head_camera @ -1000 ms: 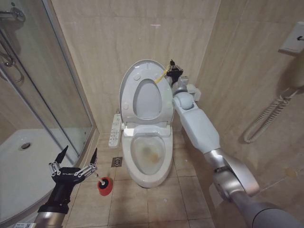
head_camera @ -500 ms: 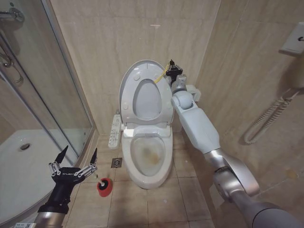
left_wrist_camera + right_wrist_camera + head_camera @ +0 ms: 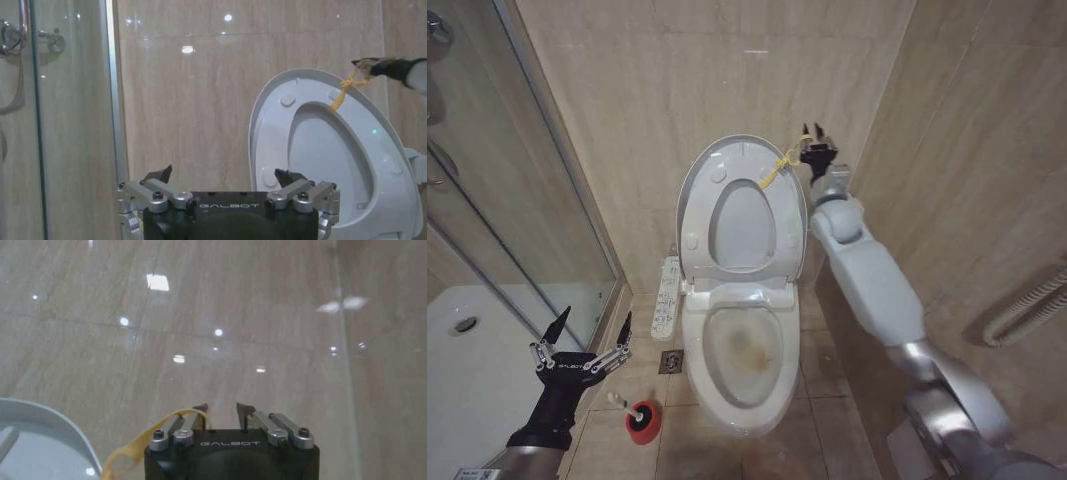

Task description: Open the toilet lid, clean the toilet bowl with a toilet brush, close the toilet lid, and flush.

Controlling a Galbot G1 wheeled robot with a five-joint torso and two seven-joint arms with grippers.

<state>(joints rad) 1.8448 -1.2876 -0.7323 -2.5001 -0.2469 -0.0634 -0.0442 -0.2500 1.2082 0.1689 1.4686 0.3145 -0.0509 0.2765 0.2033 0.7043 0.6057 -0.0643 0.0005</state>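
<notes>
Head view: right tool (image 3: 814,138), narrowly parted, hooks yellow strap (image 3: 775,170) on raised toilet lid (image 3: 742,205).

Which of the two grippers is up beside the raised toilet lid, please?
The right gripper, up by the top edge of the toilet lid with the yellow strap looped over a finger. The left gripper hangs low, above the toilet brush.

The toilet brush (image 3: 623,404) head sits hidden inside its red holder (image 3: 641,423).

White toilet lid (image 3: 737,210), yellow strap (image 3: 775,170), brown-stained toilet bowl (image 3: 745,345).
</notes>
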